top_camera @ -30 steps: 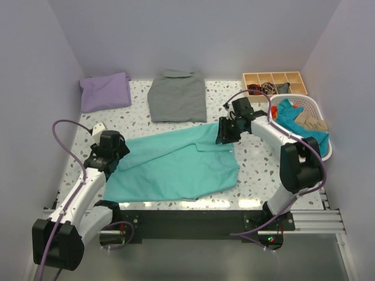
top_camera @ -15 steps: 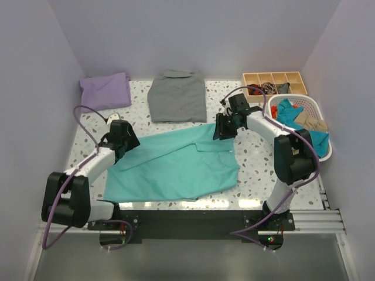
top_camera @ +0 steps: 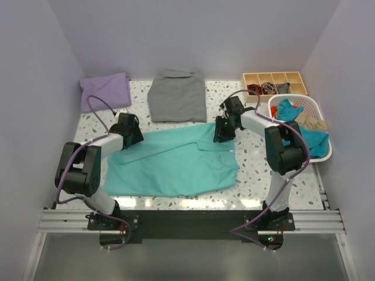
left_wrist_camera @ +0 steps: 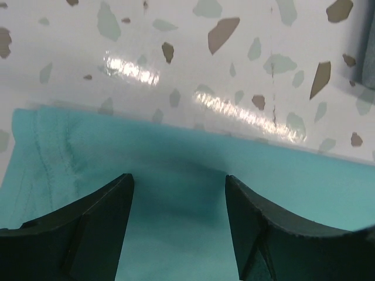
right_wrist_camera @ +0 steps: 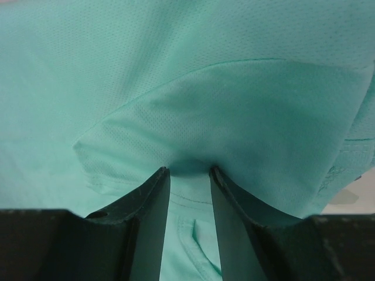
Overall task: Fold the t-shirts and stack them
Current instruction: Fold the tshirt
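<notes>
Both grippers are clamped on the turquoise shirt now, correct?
Not quite. Neither gripper is clamped on the turquoise shirt. The left wrist view shows the left gripper open, its fingers spread apart above the cloth near its far edge, gripping nothing.

The turquoise t-shirt (top_camera: 176,167) lies spread out, with the lavender t-shirt (top_camera: 105,92) and gray t-shirt (top_camera: 177,96) folded separately beyond it.

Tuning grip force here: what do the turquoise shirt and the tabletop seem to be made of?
Turquoise t-shirt: thin knit mesh, probably synthetic; the right wrist view shows fine pinholes and a matte face. Tabletop: polished terrazzo or a terrazzo-print laminate; grey-brown chips in white, with glossy light streaks.
</notes>
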Tool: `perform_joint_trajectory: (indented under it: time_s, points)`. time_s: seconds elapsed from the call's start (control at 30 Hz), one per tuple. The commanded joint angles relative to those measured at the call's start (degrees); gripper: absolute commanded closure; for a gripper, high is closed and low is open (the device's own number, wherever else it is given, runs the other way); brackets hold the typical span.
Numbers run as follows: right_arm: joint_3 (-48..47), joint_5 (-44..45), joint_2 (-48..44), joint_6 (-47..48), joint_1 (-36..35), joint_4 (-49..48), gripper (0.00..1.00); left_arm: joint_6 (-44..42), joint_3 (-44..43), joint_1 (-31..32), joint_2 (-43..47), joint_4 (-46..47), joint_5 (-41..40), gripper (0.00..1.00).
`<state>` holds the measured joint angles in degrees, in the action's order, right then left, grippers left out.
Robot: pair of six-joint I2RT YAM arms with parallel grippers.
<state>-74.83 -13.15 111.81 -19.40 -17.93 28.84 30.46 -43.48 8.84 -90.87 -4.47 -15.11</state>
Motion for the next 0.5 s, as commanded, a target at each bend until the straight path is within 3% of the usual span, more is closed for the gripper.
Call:
perform_joint_trajectory:
  time_s: [0.0,0.23,0.4,0.47]
  points:
    - [3.19,10.84,0.34,-1.96,1.32,1.13,0.62,-3.74,-6.87,0.04,-5.27,0.25,-5.80,0.31]
    - [5.75,18.94,-1.07,-1.87,4.66,1.30,0.61,-4.62,-11.45,0.03,-9.94,1.13,-2.30,0.31]
    - [1.01,20.00,0.86,-0.56,5.80,2.80,0.60,-4.36,-10.31,0.12,-8.27,2.45,0.87,0.32]
    - [-1.01,16.41,0.96,0.58,5.80,2.45,0.58,-4.18,-10.22,0.04,-7.40,1.92,0.88,0.32]
